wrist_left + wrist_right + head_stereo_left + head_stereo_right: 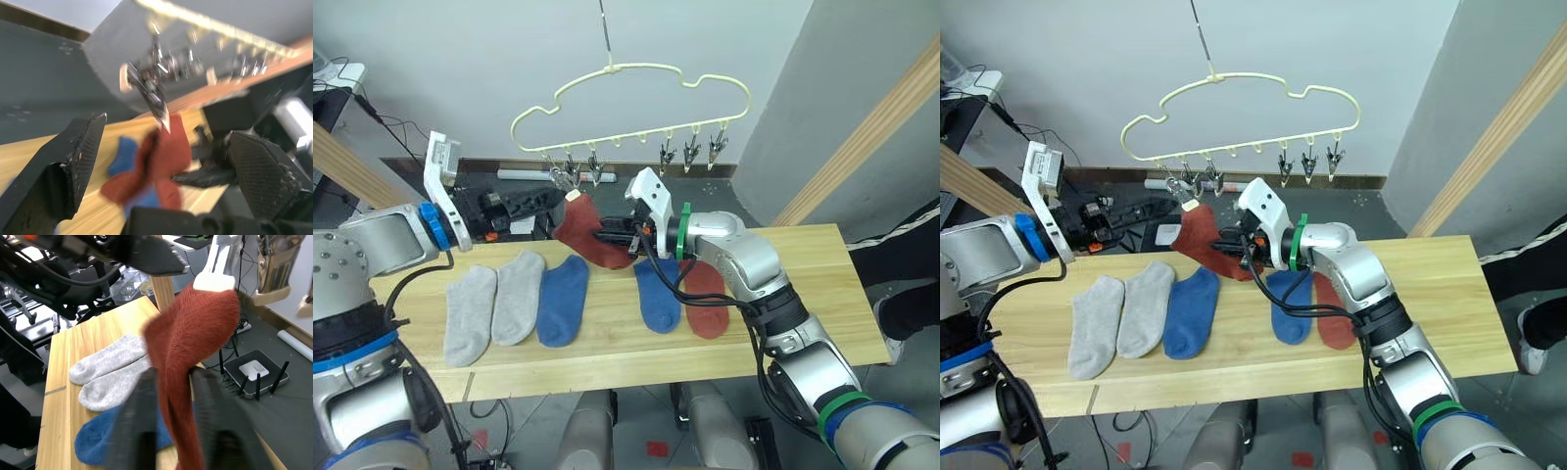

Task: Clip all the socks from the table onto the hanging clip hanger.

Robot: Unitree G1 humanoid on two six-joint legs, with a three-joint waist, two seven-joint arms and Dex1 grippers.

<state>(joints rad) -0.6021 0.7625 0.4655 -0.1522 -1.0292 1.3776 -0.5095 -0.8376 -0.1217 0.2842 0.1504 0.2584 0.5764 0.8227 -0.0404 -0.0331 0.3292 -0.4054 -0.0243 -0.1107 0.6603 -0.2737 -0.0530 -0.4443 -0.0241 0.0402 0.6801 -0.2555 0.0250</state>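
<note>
Five socks lie flat on the table [783, 338], nearest the camera: two grey socks [494, 299] side by side at the robot's left, a blue sock [563, 299] touching them, then another blue sock [658, 294] and a rust red sock [707, 299] beside each other under the right forearm. Sixth one, the second rust red sock [592, 235], is lifted off the wood. Right gripper [607, 233] is clenched on its lower part, fingers pinching the knit in the right wrist view. Its top edge sits at one of the leftmost metal clips [570, 178] of the cream clip hanger [631, 108]; the clip looks to have bitten the cuff, hard to confirm. Left gripper [533, 201] is released, fingers [73, 161] spread wide, close beside that clip and sock, touching neither.

Handling: soft light knit, floppy, drapes and folds under its own weight, won't break, not slippery. Best grip is near the cuff edge so a short stiff-ish bit sticks out to feed into a clip. Hanger is thin wire on a hook, so it likely swings when pushed; clips need squeezing open, probably the left gripper's job.
</note>
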